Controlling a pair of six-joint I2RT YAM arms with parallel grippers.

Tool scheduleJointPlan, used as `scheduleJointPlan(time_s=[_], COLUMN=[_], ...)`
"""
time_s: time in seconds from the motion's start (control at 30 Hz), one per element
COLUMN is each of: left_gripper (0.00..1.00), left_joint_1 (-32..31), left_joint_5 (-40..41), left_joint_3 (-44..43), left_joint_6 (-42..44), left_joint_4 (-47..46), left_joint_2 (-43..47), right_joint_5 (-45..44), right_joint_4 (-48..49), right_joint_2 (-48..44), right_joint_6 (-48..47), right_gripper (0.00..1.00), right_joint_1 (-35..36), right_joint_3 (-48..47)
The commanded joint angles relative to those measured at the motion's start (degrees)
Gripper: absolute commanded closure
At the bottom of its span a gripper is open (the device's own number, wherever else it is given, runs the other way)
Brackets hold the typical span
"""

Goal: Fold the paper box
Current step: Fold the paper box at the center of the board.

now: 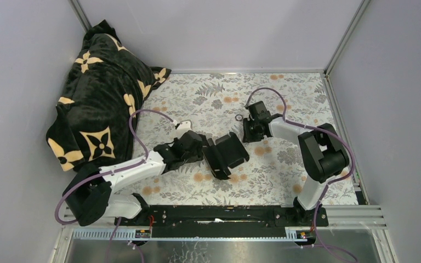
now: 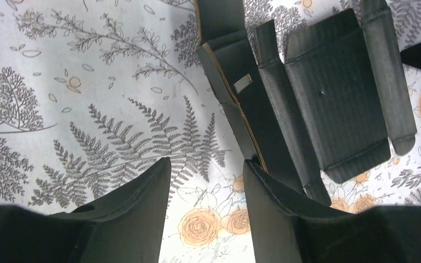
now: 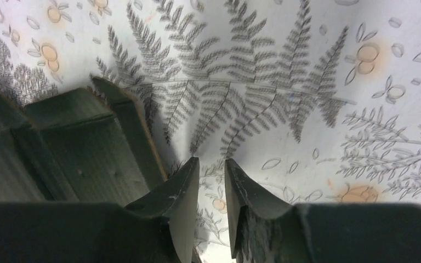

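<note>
The partly folded box of thin matte black card (image 1: pixel 226 155) is plain, with a raw brown line along its cut edges and 1 small pale grey patch on a flap. Under it the cloth table cover (image 1: pixel 197 93) is off-white, printed with grey ferns and scattered orange roses. Left of the card, the heaped plush blanket (image 1: pixel 96 93) is black with cream 4-petal flower motifs.

On the left: stretched out low, slanting toward the middle, wrist near level, with the left gripper (image 2: pixel 206 161) held well apart at the jaws (nothing between them). On the right: folded high at the elbow, reaching back leftward, with the right gripper (image 3: pixel 212 161) tipped downward, jaws only narrowly parted, gripping nothing.
</note>
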State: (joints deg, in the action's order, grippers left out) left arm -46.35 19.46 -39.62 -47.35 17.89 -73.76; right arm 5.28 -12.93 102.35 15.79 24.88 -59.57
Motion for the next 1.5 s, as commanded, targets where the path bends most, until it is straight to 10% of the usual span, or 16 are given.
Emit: scheduleJointPlan(time_s=[0.0, 1.1, 1.47], left_gripper=[0.42, 0.42, 0.42], left_joint_1=[1.2, 8.3, 11.5], left_joint_5=[-0.8, -5.2, -6.0], left_joint_3=[-4.2, -17.0, -18.4], left_joint_6=[2.4, 12.7, 14.4], left_joint_4=[-3.0, -3.0, -2.8], left_joint_2=[-2.7, -12.7, -13.4], right_joint_5=[-1.4, -0.5, -2.6], right_joint_4=[-1.2, -5.7, -1.4], right_joint_2=[-3.4, -28.6, -19.9], right_joint_6=[0.6, 9.4, 8.2], right_gripper=[0.69, 0.59, 0.61], right_joint_1=[3.3, 18.2, 18.2], right_joint_3=[4.2, 15.6, 11.9])
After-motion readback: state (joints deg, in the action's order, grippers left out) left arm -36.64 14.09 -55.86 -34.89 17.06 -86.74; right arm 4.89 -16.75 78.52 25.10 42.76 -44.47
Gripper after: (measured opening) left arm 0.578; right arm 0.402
